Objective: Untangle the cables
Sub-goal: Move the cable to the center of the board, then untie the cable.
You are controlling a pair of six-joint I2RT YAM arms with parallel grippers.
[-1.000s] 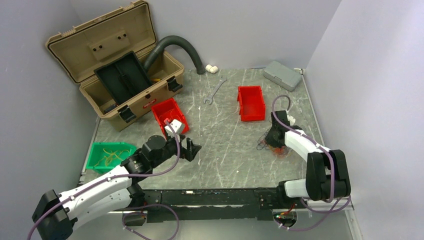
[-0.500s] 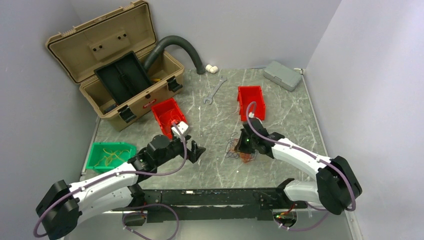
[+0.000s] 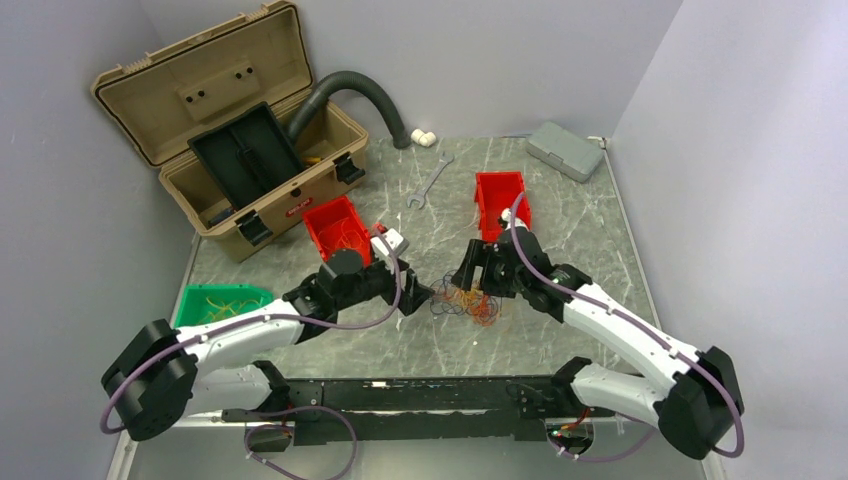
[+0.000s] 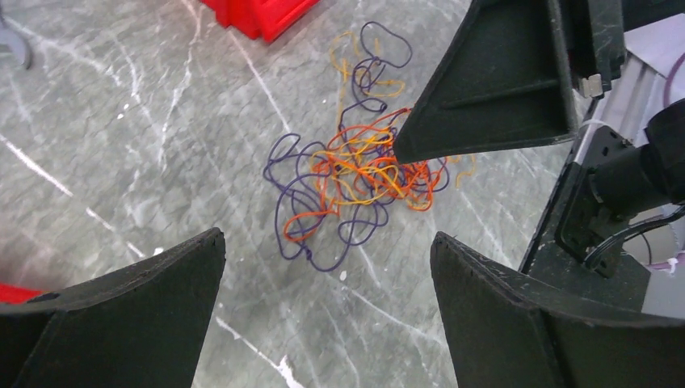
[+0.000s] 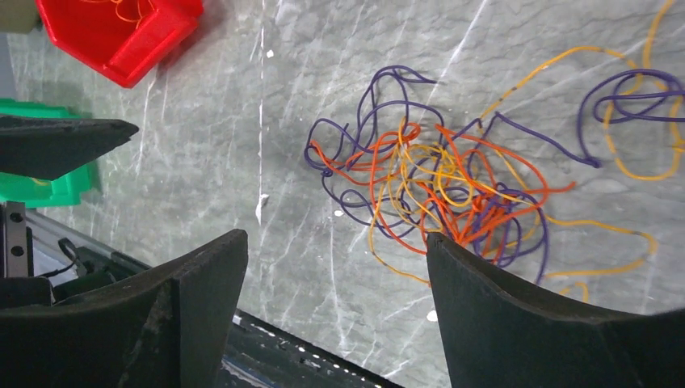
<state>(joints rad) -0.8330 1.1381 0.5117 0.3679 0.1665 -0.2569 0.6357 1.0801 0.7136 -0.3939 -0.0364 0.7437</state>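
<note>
The cables (image 3: 468,303) lie as one loose tangle on the grey marbled surface (image 3: 560,215), a little toward 6 o'clock from its middle in the top view. Thin orange, yellow and dark purple strands are knotted densely at the core, and freer loops are thrown outward.

The left end effector (image 3: 418,297) is held at the tangle's 9 o'clock, with its jaws spread wide and nothing between them. The right end effector (image 3: 478,270) is poised at about 12 o'clock, well above the strands. Its jaws are likewise parted and nothing is gripped.

The wires are judged to be very light, limp and slightly springy. They are likely to slide on the smooth surface, so a pull on one strand may drag the whole clump. A hold is best taken on a free outer loop, such as the purple loop (image 5: 638,93) seen at 2 o'clock in the right wrist view. Meanwhile the orange core (image 4: 363,170) could be pinned or gripped by the other arm. A pinch on the core alone risks tightening the knot.
</note>
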